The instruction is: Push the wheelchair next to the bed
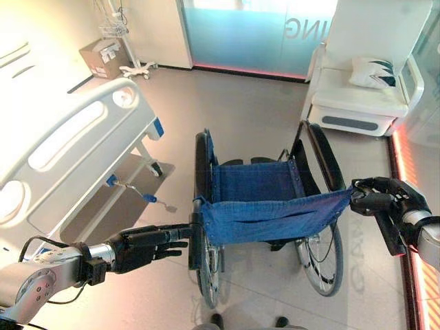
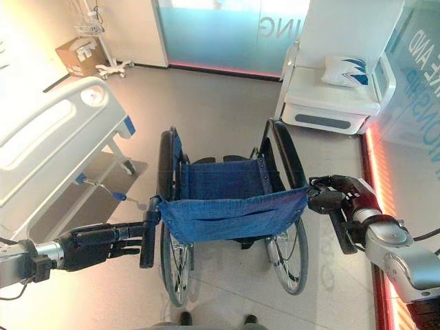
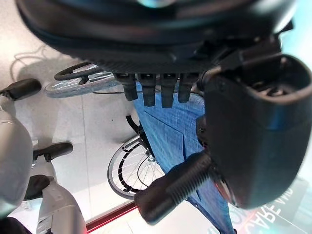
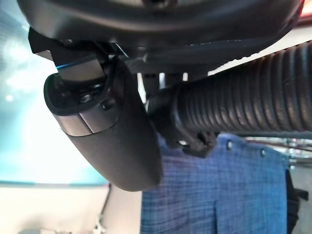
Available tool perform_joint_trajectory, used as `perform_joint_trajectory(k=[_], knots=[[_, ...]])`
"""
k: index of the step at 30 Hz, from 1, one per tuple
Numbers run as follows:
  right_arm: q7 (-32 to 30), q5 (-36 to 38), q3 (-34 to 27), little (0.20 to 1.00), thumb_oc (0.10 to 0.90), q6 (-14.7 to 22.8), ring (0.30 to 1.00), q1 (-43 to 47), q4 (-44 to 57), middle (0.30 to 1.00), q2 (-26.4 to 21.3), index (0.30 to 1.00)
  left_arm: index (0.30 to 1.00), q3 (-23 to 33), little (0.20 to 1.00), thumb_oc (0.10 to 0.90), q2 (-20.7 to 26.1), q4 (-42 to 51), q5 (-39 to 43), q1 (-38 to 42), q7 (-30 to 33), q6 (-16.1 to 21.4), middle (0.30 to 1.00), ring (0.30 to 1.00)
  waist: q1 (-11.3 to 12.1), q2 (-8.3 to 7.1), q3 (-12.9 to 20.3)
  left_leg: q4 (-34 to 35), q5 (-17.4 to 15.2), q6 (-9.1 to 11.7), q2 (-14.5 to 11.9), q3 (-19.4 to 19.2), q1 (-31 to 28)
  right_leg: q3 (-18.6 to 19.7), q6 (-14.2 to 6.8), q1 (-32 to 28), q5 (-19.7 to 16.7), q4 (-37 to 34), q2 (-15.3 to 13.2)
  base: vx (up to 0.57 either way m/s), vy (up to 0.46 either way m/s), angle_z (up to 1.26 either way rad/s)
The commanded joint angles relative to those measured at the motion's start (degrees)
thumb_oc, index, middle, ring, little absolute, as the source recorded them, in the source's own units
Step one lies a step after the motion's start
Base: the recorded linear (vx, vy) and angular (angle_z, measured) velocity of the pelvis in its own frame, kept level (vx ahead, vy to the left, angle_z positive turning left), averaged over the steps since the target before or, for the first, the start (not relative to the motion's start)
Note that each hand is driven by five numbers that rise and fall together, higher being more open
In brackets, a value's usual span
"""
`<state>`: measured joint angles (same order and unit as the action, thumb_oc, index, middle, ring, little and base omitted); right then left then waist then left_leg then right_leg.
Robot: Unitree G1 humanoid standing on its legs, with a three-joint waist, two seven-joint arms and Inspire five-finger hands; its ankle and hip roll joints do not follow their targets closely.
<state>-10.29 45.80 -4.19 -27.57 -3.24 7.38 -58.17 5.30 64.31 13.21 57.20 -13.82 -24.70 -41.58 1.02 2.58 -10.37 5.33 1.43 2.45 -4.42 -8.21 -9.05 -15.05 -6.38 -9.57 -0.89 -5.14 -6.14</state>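
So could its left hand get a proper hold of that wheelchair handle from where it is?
Probably not, it must reach a little further first. The left hand is close to the wheelchair's left push handle, fingers open just short of the grip, with nothing between them.

1. Wheelchair point(image 1: 265, 213) — blue denim-like seat and back cloth, black armrests and tyres, silver spoked wheels.
2. Bed point(image 1: 65, 148) — white footboard with blue fittings.
3. Armchair point(image 1: 364, 75) — white, holding a white cushion point(image 1: 373, 71) with a dark teal leaf pattern.
4. Left hand point(image 1: 141, 246) and right hand point(image 1: 378, 198) — black.
5. Cardboard box point(image 1: 103, 56) — brown.
6. Floor point(image 1: 240, 110) — pale grey-beige.
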Motion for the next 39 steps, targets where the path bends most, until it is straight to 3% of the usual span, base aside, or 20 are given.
perform_joint_trajectory(k=[1, 8, 17, 20, 30, 39], knots=[[3.78, 9.42, 3.27, 0.300, 0.400, 3.25, 0.300, -1.93, 5.53, 0.300, -4.13, 0.300, 0.900, 9.53, 0.900, 0.800, 6.59, 2.10, 0.73, -0.75, 1.38, 3.84, 0.900, 0.900, 0.63, 1.36, 2.60, -0.33, -0.17, 2.12, -0.65, -2.97, 1.14, -3.61, -2.51, 0.43, 0.50, 0.59, -2.16, 0.00, 0.000, 0.00], [4.35, 9.79, 1.99, 0.300, 0.400, 2.84, 0.300, -2.93, 5.79, 0.300, -4.07, 0.300, 0.900, 12.45, 0.900, 0.800, 6.04, 3.25, 6.48, -2.49, -1.67, 5.12, 0.900, 0.900, 0.96, 1.24, 2.81, -0.33, -0.32, 2.18, -0.75, -3.01, 1.29, -4.38, -2.46, 0.35, 0.70, 0.62, -2.30, 0.00, 0.003, 0.03], [2.57, 8.61, 5.88, 0.300, 0.400, 4.52, 0.300, -2.53, 5.42, 0.300, -2.02, 0.300, 0.900, 2.02, 0.900, 0.800, 1.75, 7.57, 20.52, 3.13, -2.06, 6.95, 0.900, 0.900, 0.74, 0.67, 3.57, -0.33, -0.89, 2.08, -0.76, -3.05, 0.76, -4.53, -2.52, -0.11, 0.91, 0.45, -2.17, 0.00, -0.002, 0.01], [1.98, 8.96, 6.17, 0.300, 0.400, 5.21, 0.300, -3.44, 6.12, 0.300, -2.16, 0.300, 0.900, 0.17, 0.900, 0.800, 2.15, 8.88, 17.51, 2.62, -3.70, 7.18, 0.900, 0.900, 0.57, 0.67, 3.63, -0.33, -0.91, 2.14, -0.88, -3.21, 0.56, -4.48, -2.60, -0.15, 0.85, 0.52, -2.13, 0.01, -0.014, 0.05], [0.43, 10.95, 8.67, 0.300, 0.400, 5.86, 0.300, -2.05, 6.35, 0.300, -3.39, 0.300, 0.900, -3.94, 0.900, 0.800, 3.94, 6.85, 12.59, 3.77, -4.48, 3.06, 0.900, 0.900, -0.12, 0.80, 3.88, -0.33, -0.90, 2.04, -0.88, -3.56, 0.24, -3.67, -2.86, -0.13, 0.75, 0.41, -1.94, 0.00, -0.003, 0.01], [-1.02, 12.49, 11.29, 0.300, 0.400, 7.12, 0.300, -1.22, 6.77, 0.300, -4.80, 0.300, 0.900, -10.21, 0.900, 0.800, 5.72, 8.01, 18.12, 6.66, -9.73, 2.32, 0.900, 0.900, -0.89, 0.75, 3.99, -0.33, -1.03, 2.06, -0.98, -3.98, -0.16, -3.31, -3.07, -0.31, 0.64, 0.21, -1.80, 0.00, 0.000, 0.00]])
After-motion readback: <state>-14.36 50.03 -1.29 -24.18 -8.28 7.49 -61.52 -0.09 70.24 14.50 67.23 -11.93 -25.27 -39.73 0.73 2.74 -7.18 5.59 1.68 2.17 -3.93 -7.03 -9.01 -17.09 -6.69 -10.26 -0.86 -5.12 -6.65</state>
